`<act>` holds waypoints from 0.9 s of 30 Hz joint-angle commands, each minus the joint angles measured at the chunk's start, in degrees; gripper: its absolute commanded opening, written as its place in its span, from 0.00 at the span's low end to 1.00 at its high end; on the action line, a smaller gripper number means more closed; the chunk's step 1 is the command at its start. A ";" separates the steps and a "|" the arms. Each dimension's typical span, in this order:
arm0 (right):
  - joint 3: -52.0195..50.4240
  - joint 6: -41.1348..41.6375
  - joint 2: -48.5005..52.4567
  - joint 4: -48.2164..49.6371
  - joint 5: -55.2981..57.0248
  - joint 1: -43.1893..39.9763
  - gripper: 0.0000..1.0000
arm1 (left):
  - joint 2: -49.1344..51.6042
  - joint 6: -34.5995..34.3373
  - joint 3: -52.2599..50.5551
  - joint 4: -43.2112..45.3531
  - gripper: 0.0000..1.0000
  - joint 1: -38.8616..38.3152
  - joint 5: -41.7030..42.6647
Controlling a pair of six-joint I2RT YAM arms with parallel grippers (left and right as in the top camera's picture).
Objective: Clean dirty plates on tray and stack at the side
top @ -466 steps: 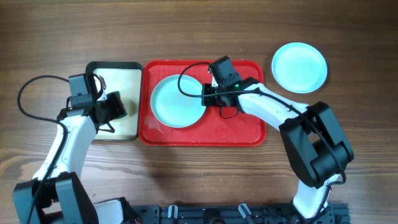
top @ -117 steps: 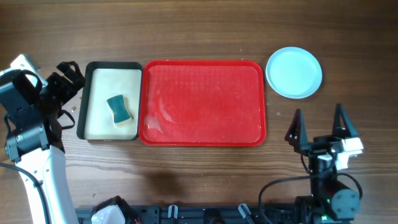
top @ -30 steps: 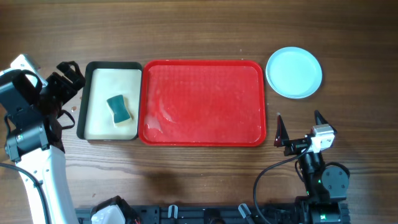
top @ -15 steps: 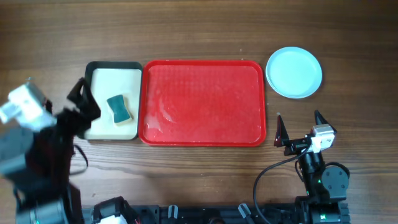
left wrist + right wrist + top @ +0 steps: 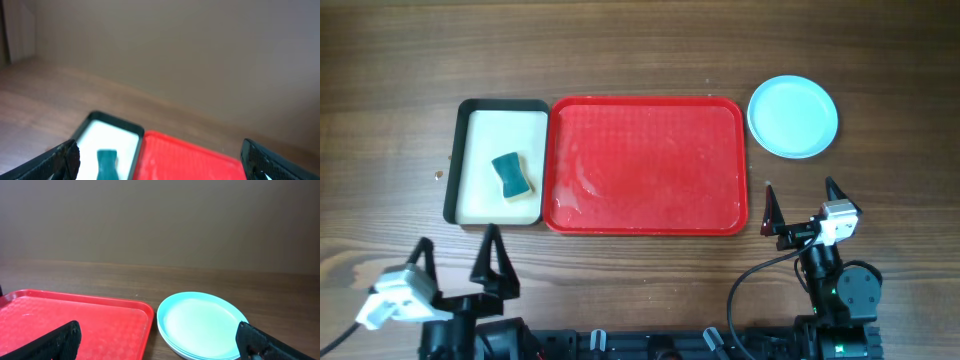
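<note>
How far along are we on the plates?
Looks finished: the plates sit stacked right of the red tray, which holds none. The sponge lies in the cream tray. Nothing in hand: left gripper and right gripper are open and empty. Nothing visibly left.

Left gripper point(image 5: 457, 241), right gripper point(image 5: 799, 187) both agape

Centre: red tray point(image 5: 645, 165), finely dimpled. Upper right: pale blue plates point(image 5: 793, 116). Left: cream tray point(image 5: 495, 135), black rim; teal sponge point(image 5: 512, 176). Brown wood-grain table point(image 5: 620, 50). Lower corners: my left gripper point(image 5: 455, 240) and right gripper point(image 5: 800, 186), black.
</note>
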 commanded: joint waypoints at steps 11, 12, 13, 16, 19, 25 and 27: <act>-0.07 -0.98 -0.61 0.24 -0.85 -0.26 1.00 | -5.11 0.46 -28.04 37.11 1.00 -1.33 2.62; -0.07 -1.01 -0.61 0.24 -0.85 -0.26 1.00 | -5.11 0.46 -30.51 44.76 1.00 -1.33 3.21; -0.07 -0.98 -0.61 0.24 -0.85 -0.26 1.00 | -5.11 0.46 -32.35 50.82 1.00 -1.33 3.76; -0.07 -0.98 -0.61 0.22 -0.85 -0.26 1.00 | -5.11 0.44 -37.07 65.83 1.00 -1.33 4.20; -0.07 -0.98 -0.61 0.24 -0.85 -0.26 1.00 | -5.11 0.46 -39.65 68.87 1.00 -1.33 4.17; -0.07 -1.01 -0.61 0.24 -0.85 -0.26 1.00 | -5.11 0.46 -45.75 68.28 1.00 -1.84 4.13; -0.07 -0.98 -0.61 0.22 -0.85 -0.26 1.00 | -5.11 0.46 -47.25 68.28 1.00 -2.12 4.15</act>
